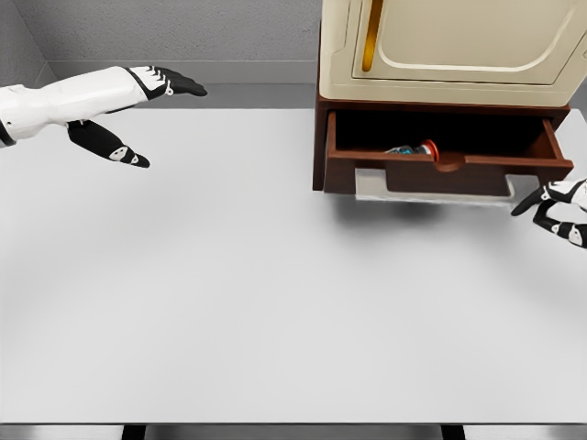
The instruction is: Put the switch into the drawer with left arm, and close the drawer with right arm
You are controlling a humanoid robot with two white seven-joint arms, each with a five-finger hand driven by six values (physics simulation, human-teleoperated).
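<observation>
Head view: switch sits in the open drawer; left hand spread, empty; right hand loosely curled nearby, probably lining up the push.

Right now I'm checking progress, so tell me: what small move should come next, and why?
Probably bring the right hand left onto the front panel of the drawer to push it shut. The switch already lies inside the open drawer, and the left hand is open and far off to the left holding nothing, so only the closing appears to remain.
</observation>
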